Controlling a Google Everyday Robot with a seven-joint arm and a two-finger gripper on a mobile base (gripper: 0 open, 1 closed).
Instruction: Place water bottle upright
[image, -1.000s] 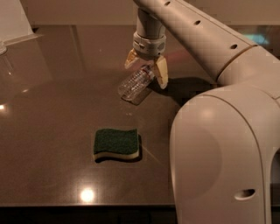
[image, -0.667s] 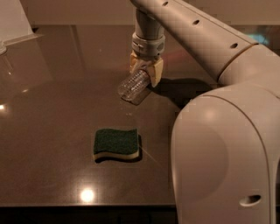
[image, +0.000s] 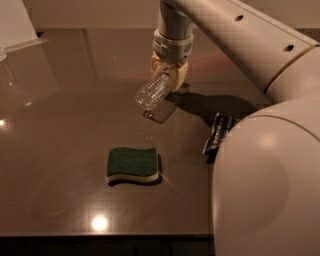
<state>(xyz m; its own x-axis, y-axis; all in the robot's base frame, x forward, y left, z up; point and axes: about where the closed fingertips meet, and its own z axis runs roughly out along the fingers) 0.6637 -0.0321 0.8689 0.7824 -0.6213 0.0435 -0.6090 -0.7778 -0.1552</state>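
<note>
In the camera view, a green-topped sponge (image: 132, 163) with a pale yellow underside lies flat on the glossy dark brown table (image: 55, 135), and everything else is placed from it. Beyond the sponge and slightly to its right, the gripper (image: 169, 78) hangs above the tabletop at the end of the white arm (image: 225, 27), which comes in from the upper right. Its tan fingers (image: 181, 75) are clamped on the water bottle (image: 153, 93). The clear ribbed bottle is held off the table and tilted, with its rounded base pointing down and towards the sponge. Its neck end is buried between the fingers, so the cap cannot be seen. A faint reflection of the bottle sits on the table directly beneath it, between bottle and sponge, and the arm's dark shadow spreads to the right of that. To the right of the sponge, well apart from it, a dark packet (image: 218, 132) lies on the table, partly hidden by the robot's large white body (image: 270, 190). Far beyond the sponge to the left, at the table's back corner, stands a white object (image: 14, 22). A bright spot of reflected light shows just in front of the sponge, near the table's front edge.
</note>
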